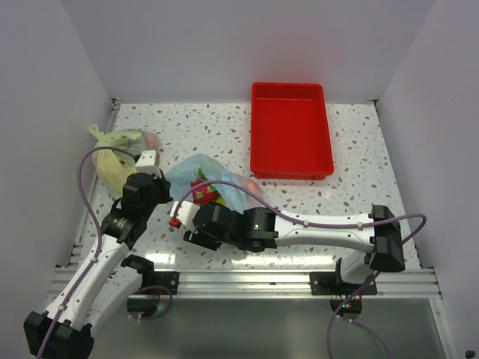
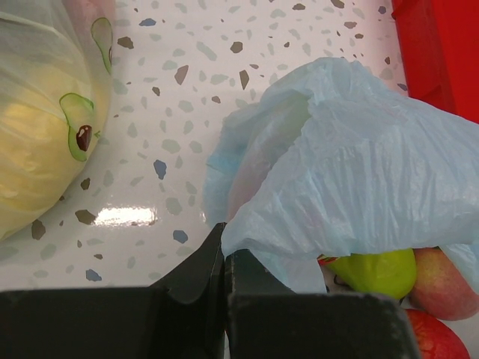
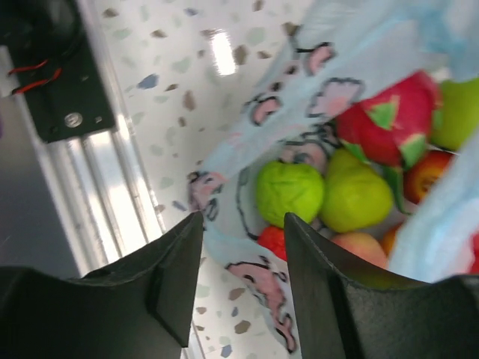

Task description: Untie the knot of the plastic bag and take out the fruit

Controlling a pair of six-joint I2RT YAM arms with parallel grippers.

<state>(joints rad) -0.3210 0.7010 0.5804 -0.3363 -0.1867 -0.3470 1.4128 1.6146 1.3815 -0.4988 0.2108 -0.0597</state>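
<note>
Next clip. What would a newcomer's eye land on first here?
The bright red tray sits at the table's far side. Near the arms, the light blue plastic bag gapes, showing the fruit, green ones and a pink dragon fruit, before the open right gripper. The left gripper seems pinched shut on its edge.

No legible text; lettering on plastic bag [image 3: 299, 127] indecipherable

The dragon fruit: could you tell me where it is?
The dragon fruit lies left of centre in the top view, inside the blue bag beside green fruits.
</note>
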